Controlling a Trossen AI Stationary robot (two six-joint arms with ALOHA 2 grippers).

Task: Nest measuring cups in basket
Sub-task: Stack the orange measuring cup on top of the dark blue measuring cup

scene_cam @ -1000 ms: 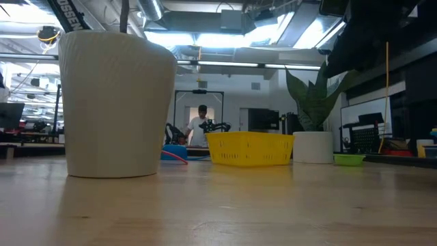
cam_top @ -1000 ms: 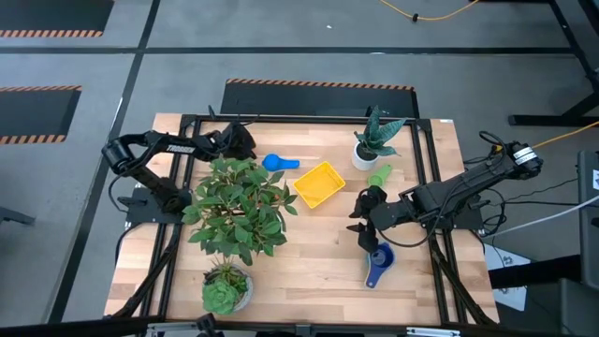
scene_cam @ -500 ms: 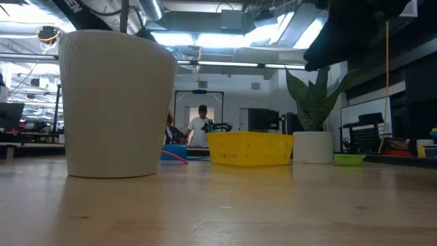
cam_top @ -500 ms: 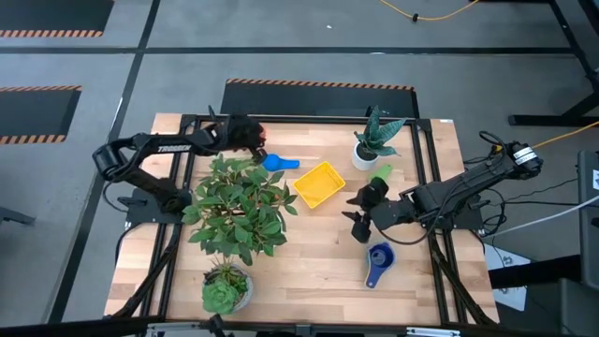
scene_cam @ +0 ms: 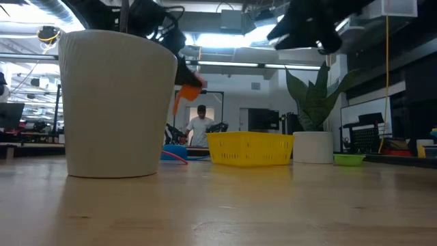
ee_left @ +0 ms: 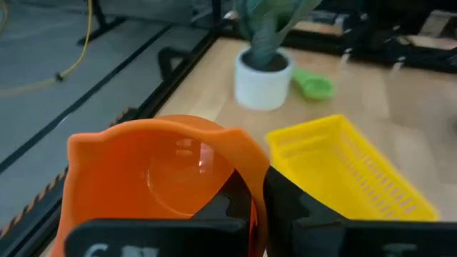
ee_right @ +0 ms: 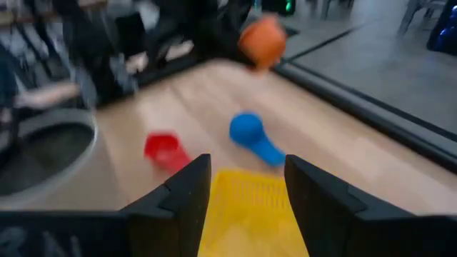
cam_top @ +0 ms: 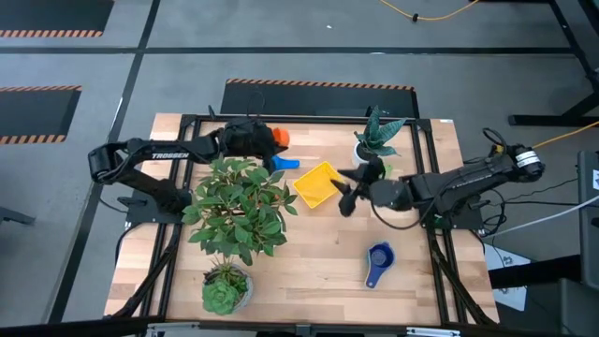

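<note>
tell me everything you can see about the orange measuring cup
The orange measuring cup is a glossy plastic scoop with a round bowl and a wavy rim, empty inside. The left gripper is shut on it and holds it in the air above the table's far edge, left of the yellow basket. Nothing else touches it.

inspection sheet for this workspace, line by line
surface: wooden table, inside a black frame
job's things: yellow basket empty; orange cup held aloft; blue cup beside the basket; green cup near the small plant pot; dark blue cup nearer the front
clutter: three potted plants; red item on the table
grippers: left gripper shut on orange cup; right gripper open, empty, by the basket
cables: yellow cable on the floor
surroundings: person in the background
</note>
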